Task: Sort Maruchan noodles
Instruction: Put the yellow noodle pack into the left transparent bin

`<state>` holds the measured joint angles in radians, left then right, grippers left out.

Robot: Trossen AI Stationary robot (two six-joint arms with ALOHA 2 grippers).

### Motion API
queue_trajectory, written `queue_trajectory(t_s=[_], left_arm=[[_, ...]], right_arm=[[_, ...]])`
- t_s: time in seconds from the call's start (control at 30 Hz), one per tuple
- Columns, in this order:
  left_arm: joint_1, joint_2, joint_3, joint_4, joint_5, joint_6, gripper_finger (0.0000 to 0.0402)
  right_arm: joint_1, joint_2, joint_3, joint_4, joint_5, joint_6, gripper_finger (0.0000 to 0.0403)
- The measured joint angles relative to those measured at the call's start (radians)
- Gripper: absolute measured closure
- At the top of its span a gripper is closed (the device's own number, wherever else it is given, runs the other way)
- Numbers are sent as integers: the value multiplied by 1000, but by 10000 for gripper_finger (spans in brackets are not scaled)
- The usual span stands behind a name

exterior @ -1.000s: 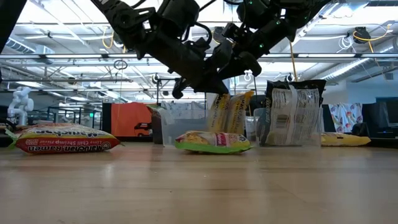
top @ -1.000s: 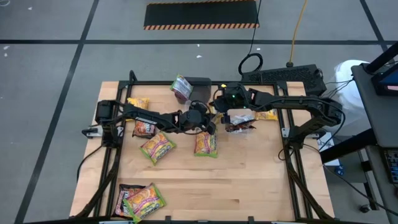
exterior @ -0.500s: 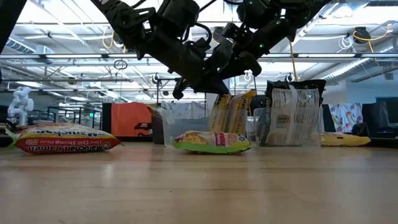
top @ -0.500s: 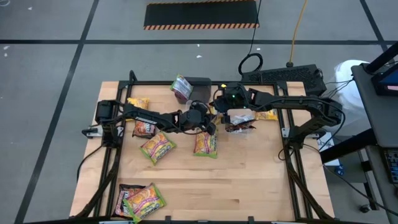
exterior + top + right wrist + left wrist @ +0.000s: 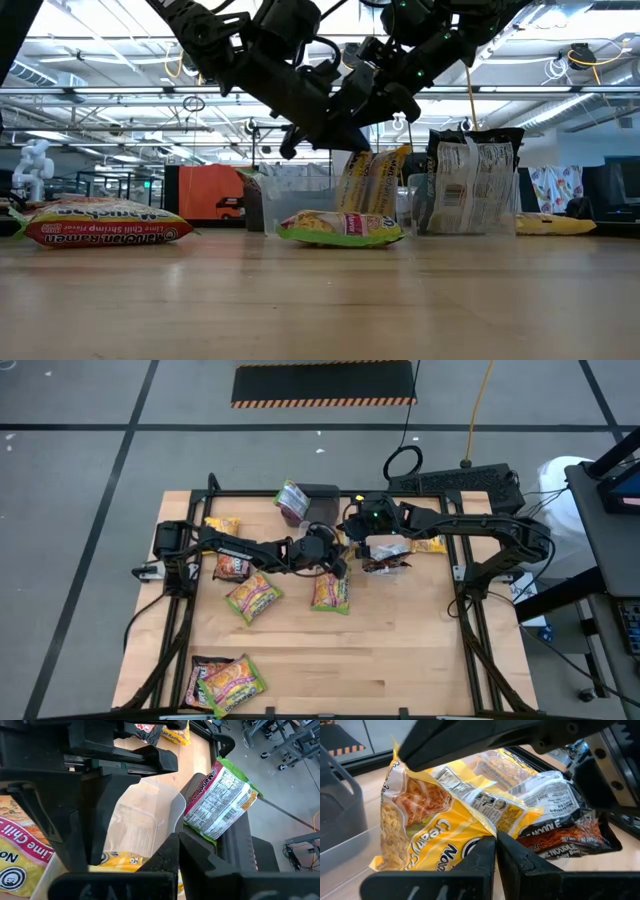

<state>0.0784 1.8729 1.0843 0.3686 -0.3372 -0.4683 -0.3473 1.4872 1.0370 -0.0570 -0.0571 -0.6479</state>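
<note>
Along the table's left half, flat crinkly green-edged ramen packets (image 5: 252, 598) lie loose, with two more stacked at the near left corner (image 5: 224, 682) and a red-and-dark packet (image 5: 232, 566) beside the left arm. At mid-table the left gripper (image 5: 338, 565) hangs above a green-edged packet (image 5: 330, 591); its wrist view shows the fingers almost together at the crumpled edge of a yellow packet (image 5: 430, 825), though a grip cannot be told. Just right, the right gripper (image 5: 366, 550), jaws together, hovers by a dark brown packet (image 5: 386, 564). The light wooden table (image 5: 400, 650) lies bare from there to its near right edge.
</note>
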Motion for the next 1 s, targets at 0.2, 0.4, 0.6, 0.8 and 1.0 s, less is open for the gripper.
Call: queue_trajectory(t_s=[0.2, 0.4, 0.6, 0.8, 1.0], left_arm=[[-2, 0, 0, 1, 32, 35, 380], [-2, 0, 0, 2, 42, 99, 380], [-2, 0, 0, 3, 41, 105, 380], [-2, 0, 0, 3, 41, 112, 380], [-2, 0, 0, 3, 41, 118, 380]], right_arm=[[0, 0, 0, 1, 3, 0, 403], [0, 0, 0, 16, 3, 1, 403], [0, 0, 0, 29, 3, 1, 403], [0, 0, 1, 11, 3, 16, 403], [0, 0, 1, -79, 1, 16, 403]])
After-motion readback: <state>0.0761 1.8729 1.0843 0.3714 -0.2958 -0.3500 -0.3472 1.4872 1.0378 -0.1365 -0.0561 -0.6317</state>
